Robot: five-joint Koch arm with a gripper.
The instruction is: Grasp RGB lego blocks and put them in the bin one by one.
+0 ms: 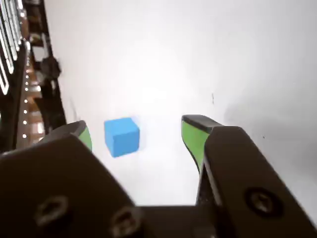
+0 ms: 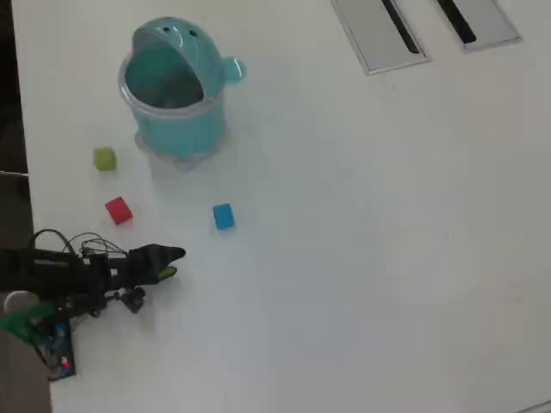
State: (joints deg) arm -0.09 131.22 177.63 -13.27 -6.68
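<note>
Blue block (image 1: pixel 121 136) is the one my arm is closest to, so I think it goes first. In the wrist view, going from left to right, I see the left green fingertip (image 1: pixel 83 133), then the blue block just beside it, then bare white table (image 1: pixel 163 74), then the right green fingertip. The gripper (image 1: pixel 141 136) is part open and holds nothing. The block sits between the two tips but much nearer the left one, and a bit ahead of them, so I would reach forward and slide a little left before I squeeze. The block looks like a small cube, so no side is longer than another. In the overhead view, from left to right, I see the green block (image 2: pixel 104 159), the red block (image 2: pixel 118 210), the gripper (image 2: pixel 170 261) low down, the teal bin (image 2: pixel 176 90) at the top, and the blue block (image 2: pixel 223 216) up and to the right of the gripper. All three blocks are on the table, so none is in the bin yet. Two grey panels (image 2: pixel 374 34) lie far off at the top right.
</note>
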